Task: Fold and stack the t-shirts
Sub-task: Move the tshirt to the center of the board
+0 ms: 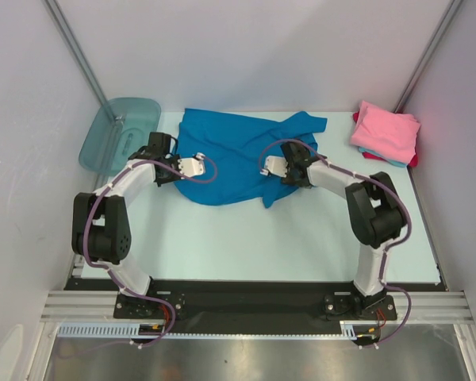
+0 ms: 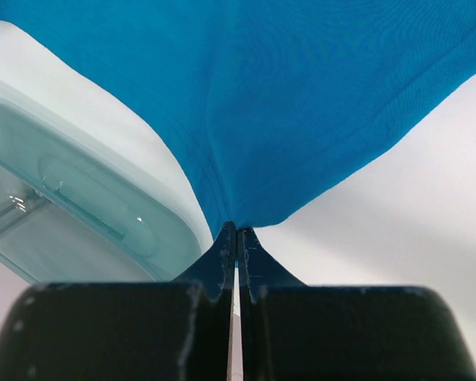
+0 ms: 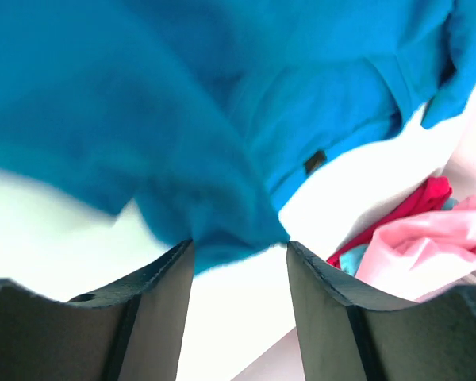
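the scene is lit brightly and evenly, with soft shadows only. in the right wrist view the blue t-shirt (image 3: 103, 103) is blurred and the worktop (image 3: 55, 230) is overexposed.

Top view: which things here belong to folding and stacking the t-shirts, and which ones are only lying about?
Belong to the job: bright blue t-shirt; stack of folded t-shirts, pink on top.
Only lying about: teal plastic tub.

Top: looking down from above the near edge over the table (image 1: 301, 238).
Left wrist: facing far, close on shirt (image 2: 317, 103), tub (image 2: 79, 206) left.
Right wrist: facing far, close on shirt, stack (image 3: 428, 246) right.
Shared: shirt showing in all.
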{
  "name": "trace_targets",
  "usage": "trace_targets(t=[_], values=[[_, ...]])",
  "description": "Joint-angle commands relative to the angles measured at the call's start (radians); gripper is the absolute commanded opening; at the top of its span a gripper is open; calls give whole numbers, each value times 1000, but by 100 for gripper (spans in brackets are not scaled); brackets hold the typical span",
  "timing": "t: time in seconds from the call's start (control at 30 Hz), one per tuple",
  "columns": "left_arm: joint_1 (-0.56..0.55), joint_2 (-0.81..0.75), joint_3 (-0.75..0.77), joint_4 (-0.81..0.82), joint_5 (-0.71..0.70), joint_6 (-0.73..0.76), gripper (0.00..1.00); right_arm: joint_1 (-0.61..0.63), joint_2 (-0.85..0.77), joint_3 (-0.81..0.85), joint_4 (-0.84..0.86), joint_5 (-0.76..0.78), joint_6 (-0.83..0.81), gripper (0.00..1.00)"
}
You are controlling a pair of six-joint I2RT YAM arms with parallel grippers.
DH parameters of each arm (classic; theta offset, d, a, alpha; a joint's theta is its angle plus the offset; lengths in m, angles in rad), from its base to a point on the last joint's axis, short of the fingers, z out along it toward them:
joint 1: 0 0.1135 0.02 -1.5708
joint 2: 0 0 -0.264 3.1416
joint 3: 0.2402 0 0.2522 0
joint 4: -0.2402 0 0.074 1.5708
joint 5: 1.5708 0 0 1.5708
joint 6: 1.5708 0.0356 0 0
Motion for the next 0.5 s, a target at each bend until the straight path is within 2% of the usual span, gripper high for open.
trace_targets(t=[0.0,0.37,0.47], values=[[-9,-24,9,8,-2,-20,0,5,-135,-70,-49,-64,0,55],[-12,-4,34,10,-7,-22,1,14,-307,-231,-55,-289,33,52],[-12,1,37,15,-5,-25,0,36,-324,-303,3,-309,15,50]])
